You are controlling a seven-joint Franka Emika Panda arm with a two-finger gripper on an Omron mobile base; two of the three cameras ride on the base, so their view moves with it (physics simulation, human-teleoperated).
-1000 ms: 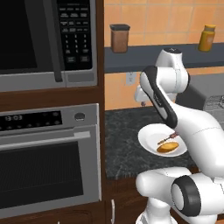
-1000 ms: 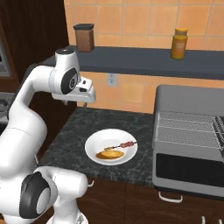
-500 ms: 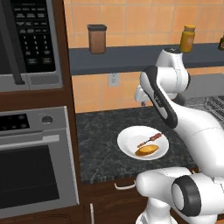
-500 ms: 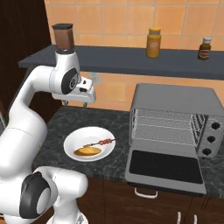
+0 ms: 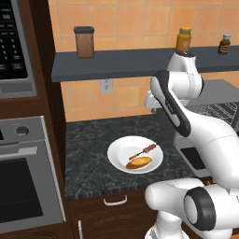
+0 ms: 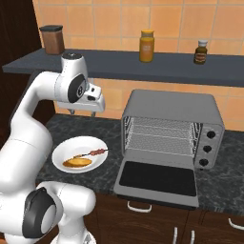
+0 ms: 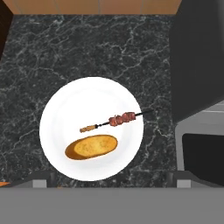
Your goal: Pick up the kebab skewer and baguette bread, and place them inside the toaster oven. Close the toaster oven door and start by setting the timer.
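A white plate [image 7: 65,113] lies on the dark stone counter, carrying the kebab skewer [image 7: 118,120] and, just in front of it, the golden baguette bread [image 7: 92,147]. My gripper [image 7: 111,178] hangs high above the plate, open, with nothing between its fingers. From the right base view the gripper [image 6: 86,111] sits above and behind the plate [image 6: 79,155], with the skewer [image 6: 93,153] and the bread [image 6: 76,163] on it. The grey toaster oven [image 6: 171,109] stands to the right of the plate, its door [image 6: 157,178] folded down flat and the wire rack showing. The left base view shows the plate [image 5: 135,154].
A wall shelf [image 6: 143,61] holds a brown canister [image 6: 53,39], an orange jar [image 6: 147,45] and a small dark bottle [image 6: 202,51]. The built-in steel oven [image 5: 25,177] and the microwave [image 5: 14,46] stand left of the counter. Bare counter lies left of the plate.
The base has driven to the right, so the whole scene slid left and the toaster oven came fully into view. The arm's pose and the open gripper look unchanged.
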